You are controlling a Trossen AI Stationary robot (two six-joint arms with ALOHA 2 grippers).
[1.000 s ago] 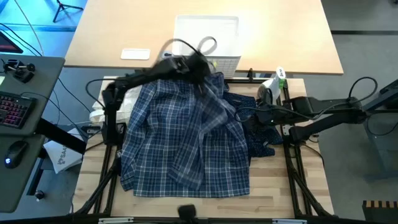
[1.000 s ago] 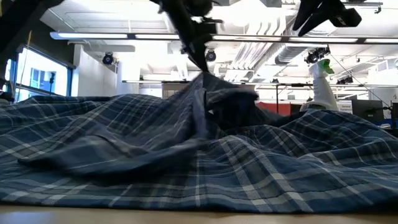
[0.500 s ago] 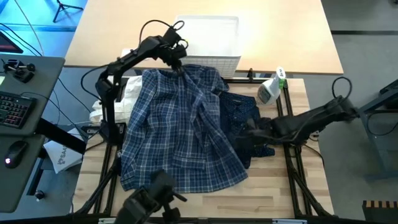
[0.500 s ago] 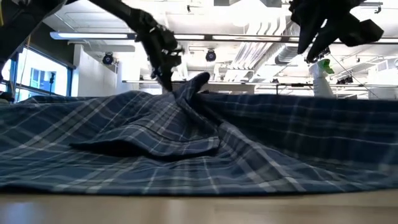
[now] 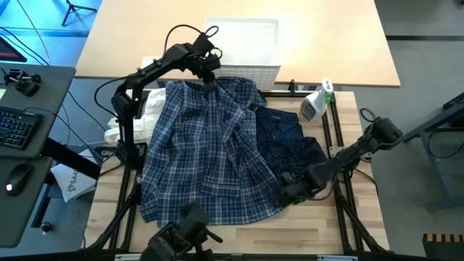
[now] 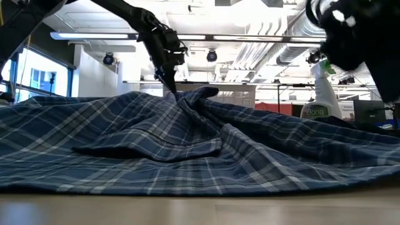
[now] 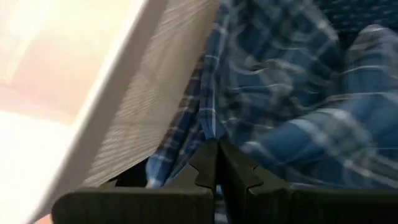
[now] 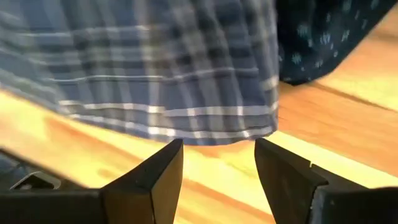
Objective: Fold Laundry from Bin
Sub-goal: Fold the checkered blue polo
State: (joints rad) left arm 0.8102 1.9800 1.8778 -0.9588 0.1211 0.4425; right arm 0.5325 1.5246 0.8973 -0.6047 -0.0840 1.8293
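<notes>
Right claw (image 5: 284, 190) is down low over the wooden desk (image 5: 319, 232), fingers apart and holding nothing, just off the near hem corner of the blue-white plaid cotton shirt (image 5: 210, 156) spread flat. A navy dotted shirt lies just beyond it. Left claw (image 5: 206, 75) is pinched tight on the shirt's far edge, right against the white lattice-sided plastic bin (image 5: 243, 47); can't tell what's inside.
</notes>
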